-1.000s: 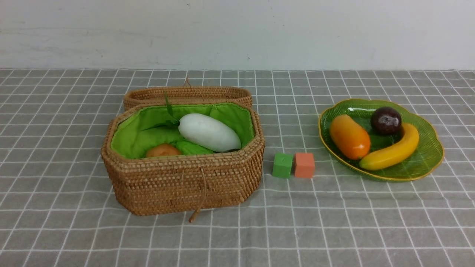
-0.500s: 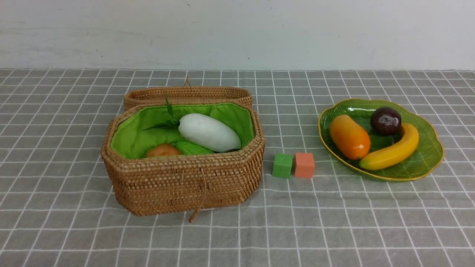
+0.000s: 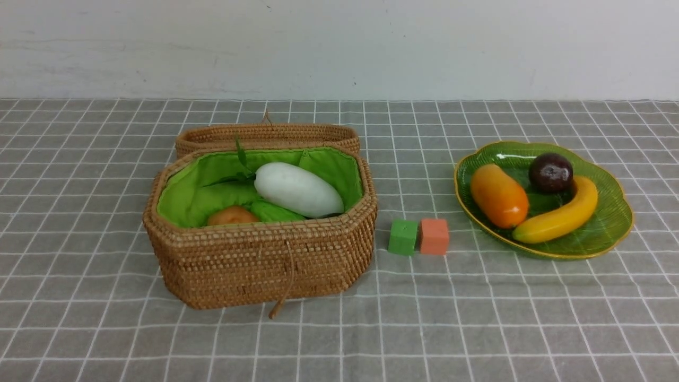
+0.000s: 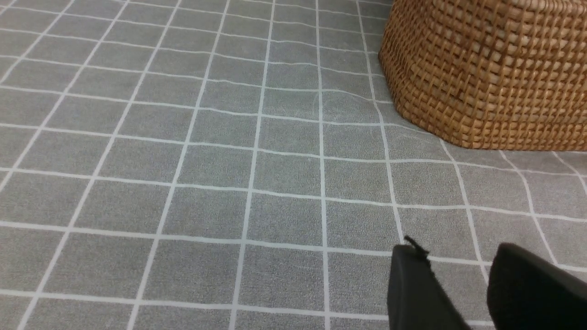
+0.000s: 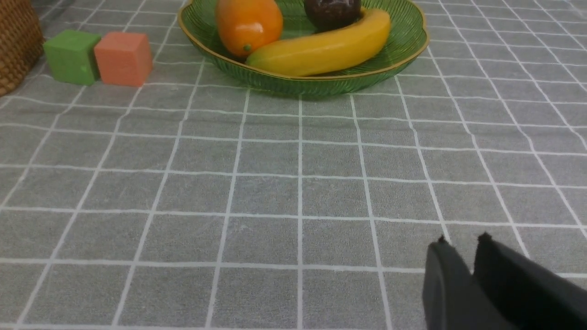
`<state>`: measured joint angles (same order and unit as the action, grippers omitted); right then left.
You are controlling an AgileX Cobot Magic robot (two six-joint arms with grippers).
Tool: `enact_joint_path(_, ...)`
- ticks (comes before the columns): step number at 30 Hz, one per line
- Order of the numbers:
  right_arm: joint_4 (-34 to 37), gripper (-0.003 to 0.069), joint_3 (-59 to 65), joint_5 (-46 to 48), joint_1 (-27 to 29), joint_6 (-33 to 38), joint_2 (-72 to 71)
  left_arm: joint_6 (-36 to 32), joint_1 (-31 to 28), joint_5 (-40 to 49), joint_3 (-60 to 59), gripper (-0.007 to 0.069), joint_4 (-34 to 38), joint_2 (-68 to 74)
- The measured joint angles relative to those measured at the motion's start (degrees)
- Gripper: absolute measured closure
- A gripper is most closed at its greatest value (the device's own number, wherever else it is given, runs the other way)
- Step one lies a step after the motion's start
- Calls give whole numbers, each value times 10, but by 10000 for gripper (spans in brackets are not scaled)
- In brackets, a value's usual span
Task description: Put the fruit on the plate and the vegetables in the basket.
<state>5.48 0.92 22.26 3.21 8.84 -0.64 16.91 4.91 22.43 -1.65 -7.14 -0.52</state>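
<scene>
The wicker basket (image 3: 260,265) stands open at centre left with its green lining showing. Inside lie a white radish (image 3: 297,188), a tan-orange potato (image 3: 232,215) and a light green cucumber (image 3: 276,212). On the green glass plate (image 3: 610,233) at the right rest an orange mango (image 3: 498,195), a dark mangosteen (image 3: 550,172) and a yellow banana (image 3: 559,215). Neither arm shows in the front view. My left gripper (image 4: 458,250) hangs open and empty over bare cloth, short of the basket (image 4: 495,73). My right gripper (image 5: 462,240) is empty, its tips only slightly apart, well short of the plate (image 5: 321,85).
The basket's woven lid (image 3: 268,135) leans behind the basket. A green cube (image 3: 402,236) and an orange cube (image 3: 434,236) sit side by side between basket and plate. A grey checked cloth covers the table; a white wall runs along the back.
</scene>
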Motion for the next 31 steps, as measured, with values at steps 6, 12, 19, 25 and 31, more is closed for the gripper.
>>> enact_joint_path(6, 0, 550, 0, 0, 0, 0, 0, 0, 0, 0, 0, 386, 0, 0)
enact_joint_path(12, 0, 550, 0, 0, 0, 0, 0, 0, 0, 0, 0, 386, 0, 0)
enact_joint_path(19, 0, 540, 0, 0, 0, 0, 0, 0, 0, 0, 0, 386, 0, 0)
enact_joint_path(25, 0, 533, 0, 0, 0, 0, 0, 0, 0, 0, 0, 386, 0, 0)
enact_joint_path(31, 0, 529, 0, 0, 0, 0, 0, 0, 0, 0, 0, 386, 0, 0)
